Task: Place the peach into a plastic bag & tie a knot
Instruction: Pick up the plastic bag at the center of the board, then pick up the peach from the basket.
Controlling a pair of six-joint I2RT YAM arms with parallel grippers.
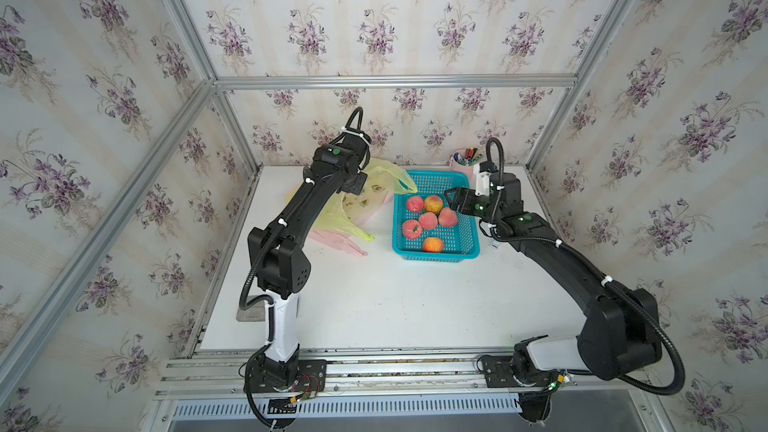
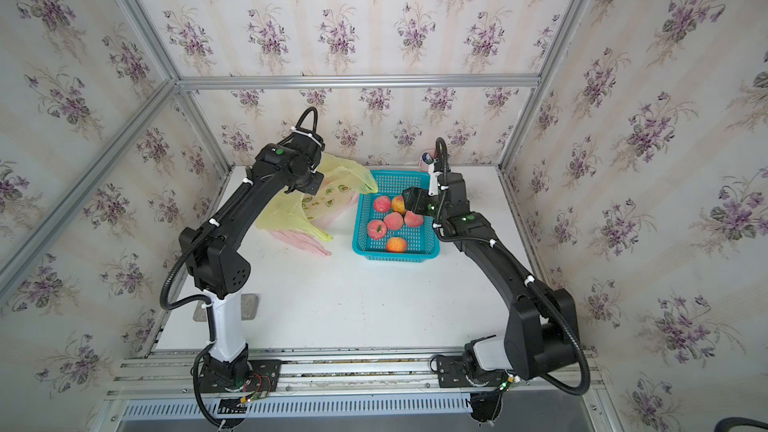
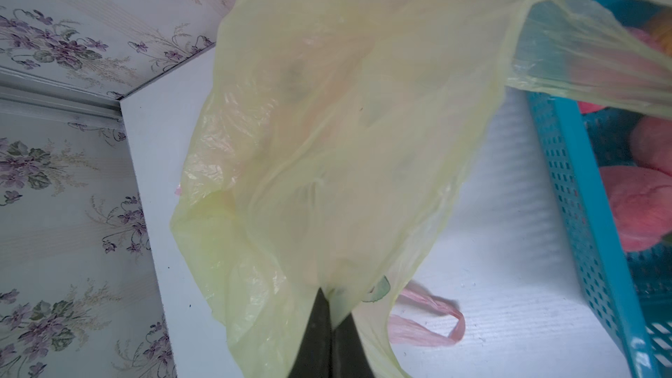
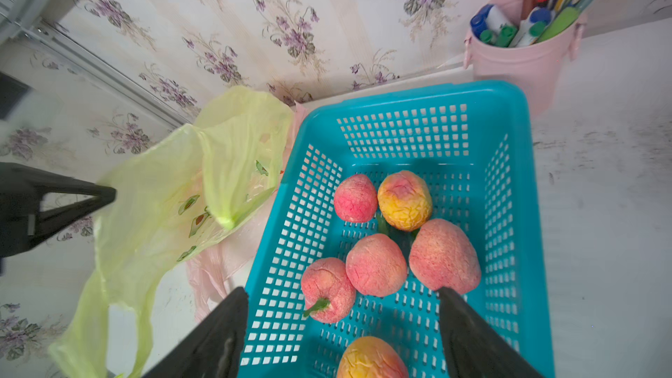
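step seems: picking peach [image 4: 376, 265] | left tool [image 3: 331, 305] clamps bag [image 3: 345, 140] | right tool [image 4: 342, 292] spread wide above peach | next: should lower, close on it

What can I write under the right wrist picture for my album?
The right gripper, open, hovers over six peaches in a blue basket, a yellow bag beside it.

The desk [image 1: 395, 305] holds a basket [image 1: 436, 257] beneath the right jaws, a cup [image 4: 520, 67] beyond them, a pink bag [image 1: 336, 243] near the left jaws.
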